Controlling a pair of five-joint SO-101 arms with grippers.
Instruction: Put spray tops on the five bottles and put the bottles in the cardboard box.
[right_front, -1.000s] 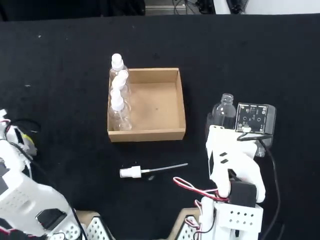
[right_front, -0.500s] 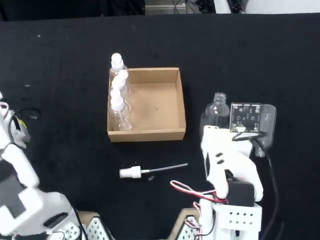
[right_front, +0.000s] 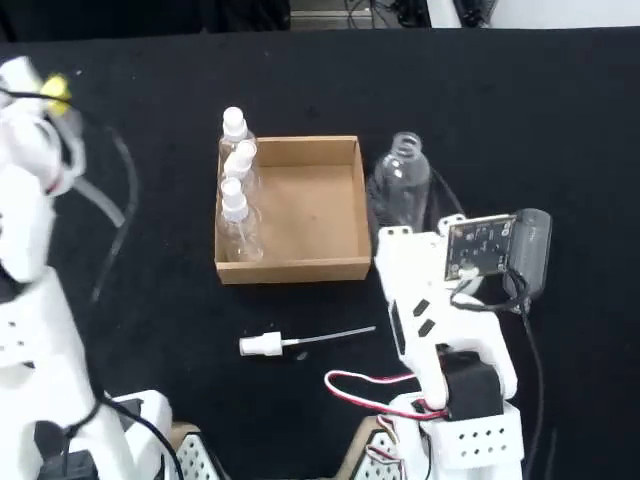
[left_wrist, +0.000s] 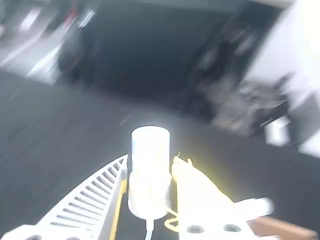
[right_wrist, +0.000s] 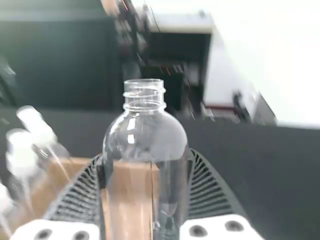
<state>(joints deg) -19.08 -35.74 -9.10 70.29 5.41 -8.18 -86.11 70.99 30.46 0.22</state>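
Currently grips a clear bottle (right_wrist: 145, 150) in the right gripper (right_wrist: 145, 162), with the jaws closed against both sides of the body, below the shoulder. Carries it upright: long axis vertical, open threaded neck up. Places it, in the high view, just beside the right wall of the cardboard box (right_front: 295, 270), outside it, near the back-right corner. Holds the base clear of the table (right_front: 520, 120).

Grips a white spray top (left_wrist: 149, 150) in the left gripper (left_wrist: 150, 167), with the jaws closed on its sides. Holds its long axis across the jaws: flat end up, thin tube hanging down toward the table. Stands the left arm (right_front: 30, 260) tall at the table's left edge in the high view, well apart from the box.

Inside the box: three bottles (right_front: 238, 215) upright in a row against the left wall, necks up, each capped with a white spray top. Appear again in the right wrist view, beyond the held bottle.

On the table, in front of the box and apart from it: a second spray top (right_front: 262, 346) lying flat. Long axis roughly parallel with the front wall; head to the left, dip tube pointing right and angled slightly toward the box.
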